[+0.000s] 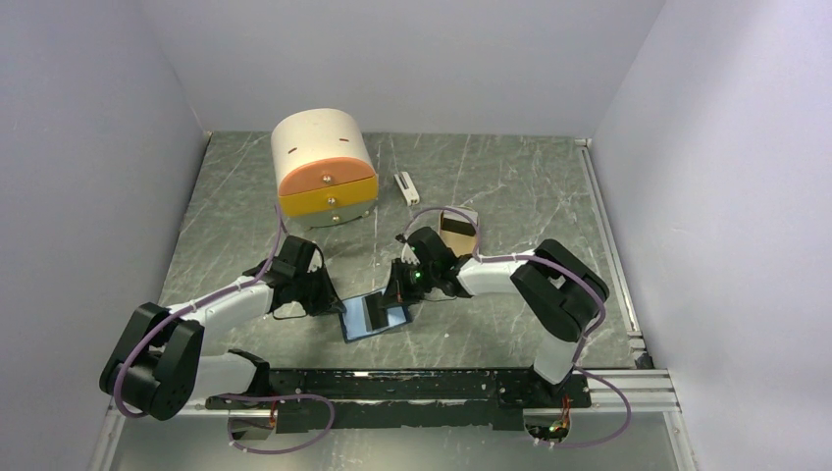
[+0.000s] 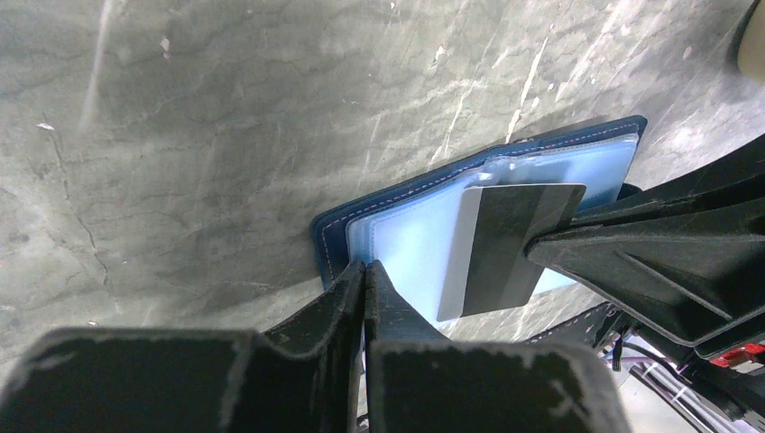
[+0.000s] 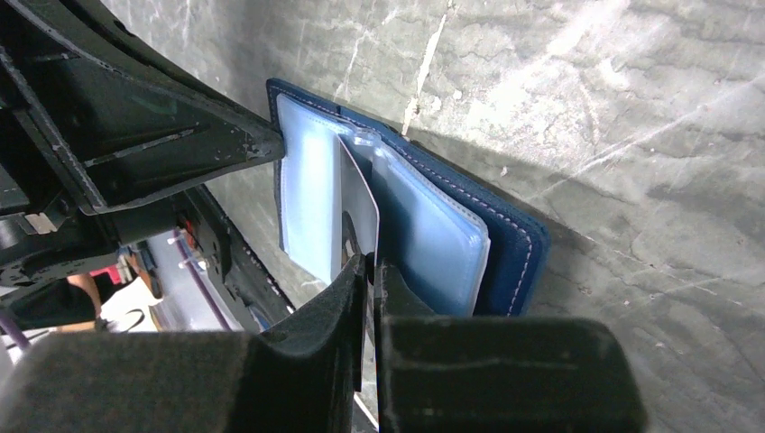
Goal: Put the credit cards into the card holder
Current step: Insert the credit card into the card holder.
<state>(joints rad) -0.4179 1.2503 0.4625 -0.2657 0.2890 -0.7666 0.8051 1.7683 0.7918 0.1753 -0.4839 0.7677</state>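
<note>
Scuffed grey-green marbled bench (image 1: 510, 191) between pale lilac walls (image 1: 392, 59). Left gripper (image 2: 364, 269) pinches the open card holder (image 2: 406, 248); right gripper (image 3: 370, 263) clamps a credit card (image 3: 359, 203).

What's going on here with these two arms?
An open wallet lies on the table. The left end effector is shut at the wallet's edge, seemingly steadying it. The right end effector pinches a card, its far edge among the wallet's clear sleeves and most of it sticking out.
</note>
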